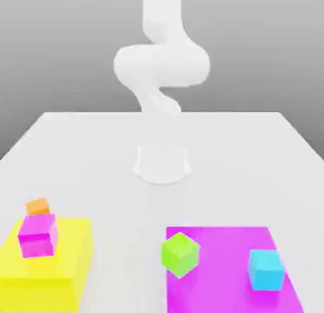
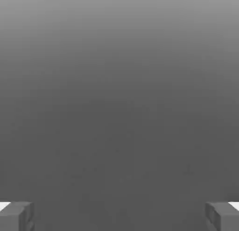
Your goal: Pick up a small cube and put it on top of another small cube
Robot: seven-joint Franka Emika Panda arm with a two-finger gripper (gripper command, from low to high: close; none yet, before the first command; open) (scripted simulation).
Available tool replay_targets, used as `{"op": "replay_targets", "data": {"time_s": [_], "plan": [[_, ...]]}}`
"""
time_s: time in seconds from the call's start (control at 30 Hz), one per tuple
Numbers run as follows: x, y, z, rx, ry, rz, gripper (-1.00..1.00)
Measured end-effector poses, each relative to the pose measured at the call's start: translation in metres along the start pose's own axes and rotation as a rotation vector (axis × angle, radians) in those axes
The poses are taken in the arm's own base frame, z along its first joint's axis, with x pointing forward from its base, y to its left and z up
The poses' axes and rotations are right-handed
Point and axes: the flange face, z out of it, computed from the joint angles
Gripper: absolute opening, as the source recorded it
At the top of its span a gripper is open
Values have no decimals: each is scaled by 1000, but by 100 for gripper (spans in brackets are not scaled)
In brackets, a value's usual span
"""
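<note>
The small cube (image 1: 38, 206) is tiny and plain orange, at the exterior view's lower left, just behind a larger magenta cube (image 1: 38, 236). The magenta cube rests on a yellow block (image 1: 63, 267). I cannot tell whether the orange cube sits on that block or on the table behind it. My gripper (image 2: 119, 216) is open in the hand view, its grey fingertips (image 2: 16, 216) far apart with nothing between them, facing a plain grey background. The white arm (image 1: 161, 65) rises from its base at the table's middle, far from the cubes.
A flat magenta mat (image 1: 221, 239) lies at the exterior view's lower right, carrying a green cube (image 1: 180, 253) and a cyan cube (image 1: 266, 269). The arm's base (image 1: 162, 163) stands mid-table on the white tabletop (image 1: 253, 153).
</note>
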Motion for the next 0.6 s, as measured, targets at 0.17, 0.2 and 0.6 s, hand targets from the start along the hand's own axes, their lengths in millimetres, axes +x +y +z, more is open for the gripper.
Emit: {"op": "replay_targets", "data": {"time_s": [0.17, 0.2, 0.6], "plan": [[26, 66, 94, -180, -11, 134, 0], [30, 82, 110, -213, -15, 162, 0], [21, 317, 245, -549, -107, 538, 0]]}}
